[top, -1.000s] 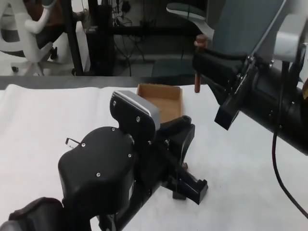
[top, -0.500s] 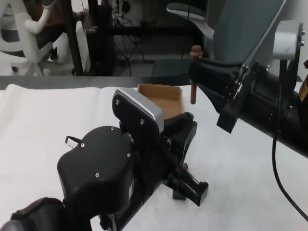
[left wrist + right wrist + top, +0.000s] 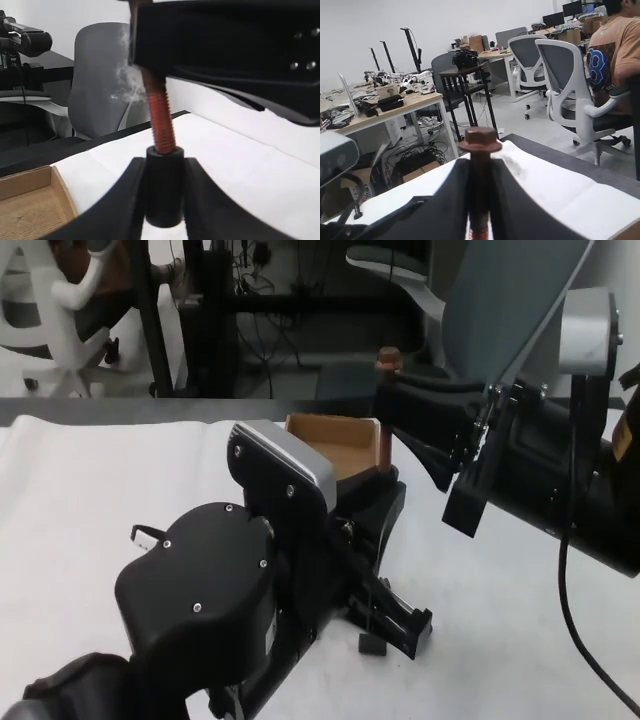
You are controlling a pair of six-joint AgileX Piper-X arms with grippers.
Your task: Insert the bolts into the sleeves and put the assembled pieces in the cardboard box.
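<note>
In the left wrist view, my left gripper (image 3: 164,205) is shut on an upright black sleeve (image 3: 164,185). A copper bolt (image 3: 159,120) stands with its threaded tip in the sleeve's top, under the black right gripper (image 3: 225,45). My right gripper (image 3: 480,195) is shut on the bolt (image 3: 480,141) just below its head. In the high view, the bolt (image 3: 385,440) hangs from the right gripper (image 3: 392,405) down onto the left gripper (image 3: 386,485), at the near right corner of the cardboard box (image 3: 335,445). The box (image 3: 25,210) looks empty where visible.
A white cloth (image 3: 80,500) covers the bench. The bulky left arm (image 3: 200,610) hides much of the middle. A small black piece (image 3: 372,645) lies on the cloth near it. Office chairs and stands are behind the bench's far edge.
My right gripper has carried the bolt left and down, from beyond the box's right side to just over the sleeve in the left gripper. The left arm has barely shifted.
</note>
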